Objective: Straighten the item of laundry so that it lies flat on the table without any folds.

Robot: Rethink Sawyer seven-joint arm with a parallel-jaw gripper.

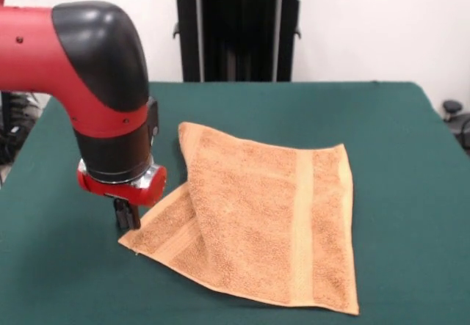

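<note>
1. From the front view I see the orange-tan terry towel (257, 222) lying on the green bench (411, 156), a little toward the picture's near side of centre.
2. The towel is not flat. Its picture-left part is folded over: a flap runs from the upper-left corner down to about the middle, lying on top of the layer below.
3. Under that flap a lower layer sticks out to the picture's lower left, ending in a corner with a flat woven band running alongside its edge.
4. A second woven band runs from top to bottom near the towel's picture-right edge. That right portion looks smooth and lies in a single layer.
5. The red and black arm comes in from the picture's upper left, wrist pointing straight down.
6. The gripper (126, 215) sits right at the towel's lower-left corner, tips down at bench level, just beside or touching the cloth edge.
7. I see only a short dark stub below the red wrist ring. I cannot tell whether the gripper is parted or closed, or whether it has any cloth pinched.
8. The black pedestal (239, 28) stands behind the bench's far edge, at the picture's top centre.
</note>
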